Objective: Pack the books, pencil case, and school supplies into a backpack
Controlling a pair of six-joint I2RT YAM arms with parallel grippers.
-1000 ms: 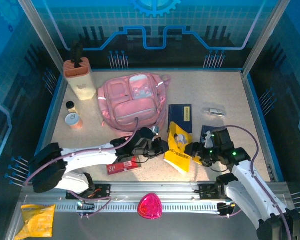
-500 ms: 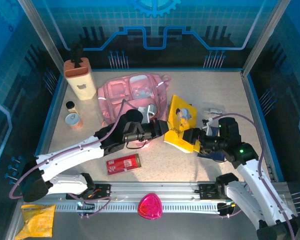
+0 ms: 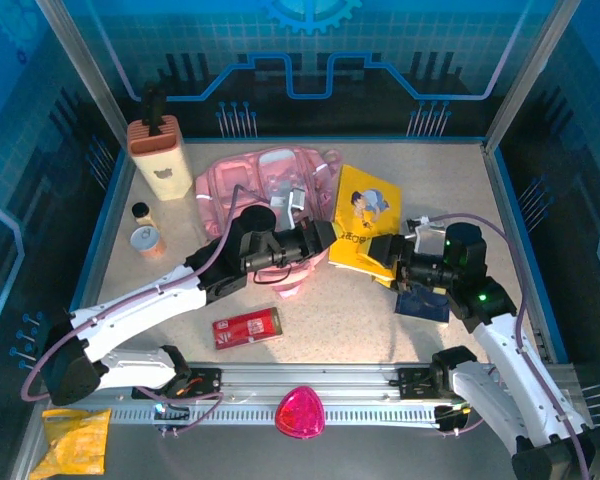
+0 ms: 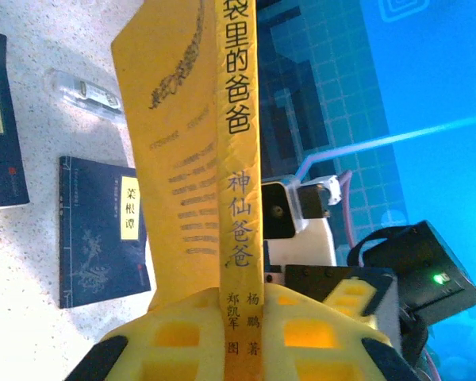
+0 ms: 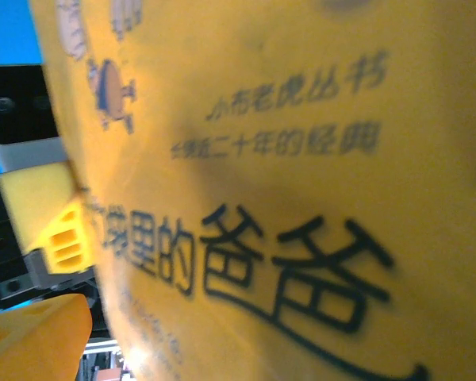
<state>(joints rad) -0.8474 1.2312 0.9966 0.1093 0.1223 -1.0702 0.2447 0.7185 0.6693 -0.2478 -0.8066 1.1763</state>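
One book is up in the air! The yellow book (image 3: pixel 365 215) tilts clear of the table (image 3: pixel 460 180), and the left gripper (image 3: pixel 329 241) has it, pinched almost shut on the spine edge. Its wrist view shows the yellow fingers (image 4: pixel 182 337) clamped on either side of the spine. The right gripper (image 3: pixel 385 256) sits at the book's opposite lower corner, with the cover pressed right up against its camera. It is wide open, not gripping.

Big swing in one second. Back then the book sat low between the two grippers, nearer the arm bases. Half a second ago it was rising with both grippers at it. Now it is carried farther out, right beside the backpack (image 3: pixel 245 180), which lies just left of and beyond the left gripper. That looks like a pass to the right arm, with the first book lined up for packing.

Plenty is left on the table. The red pencil case (image 3: pixel 247 327) lies behind the left gripper, toward its base. A navy book (image 3: pixel 423 300) lies just below the right gripper.
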